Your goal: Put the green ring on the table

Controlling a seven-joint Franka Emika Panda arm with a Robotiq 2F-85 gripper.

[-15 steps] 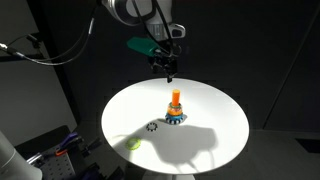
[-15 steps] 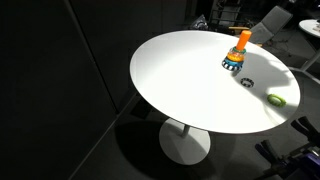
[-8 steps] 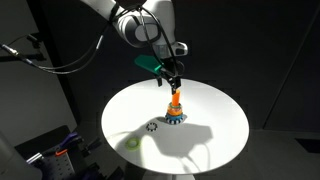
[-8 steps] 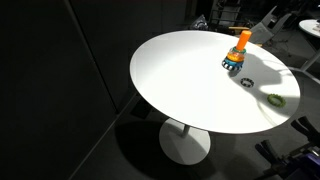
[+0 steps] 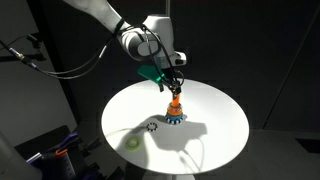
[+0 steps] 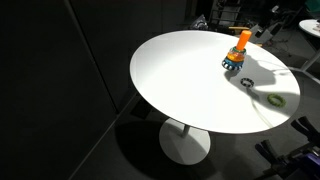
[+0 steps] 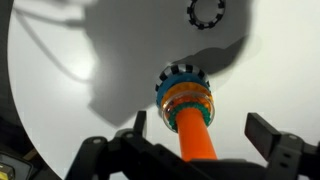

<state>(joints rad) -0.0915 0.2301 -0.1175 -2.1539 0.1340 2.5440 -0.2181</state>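
Gripper (image 7: 197, 128) open, fingers (image 7: 262, 132) spread either side of orange peg (image 7: 193, 138), clear of it. Peg upright on table (image 5: 215, 125), ring stack (image 7: 184, 93) around peg foot. Green ring: at top of that stack. Black toothed ring (image 7: 205, 13) flat near peg, apart from stack. Yellow-green piece (image 6: 275, 99) farther from peg, beyond black toothed ring, in shadow.

Smooth matt table (image 5: 222, 124), glossy plastic orange peg (image 7: 194, 136).
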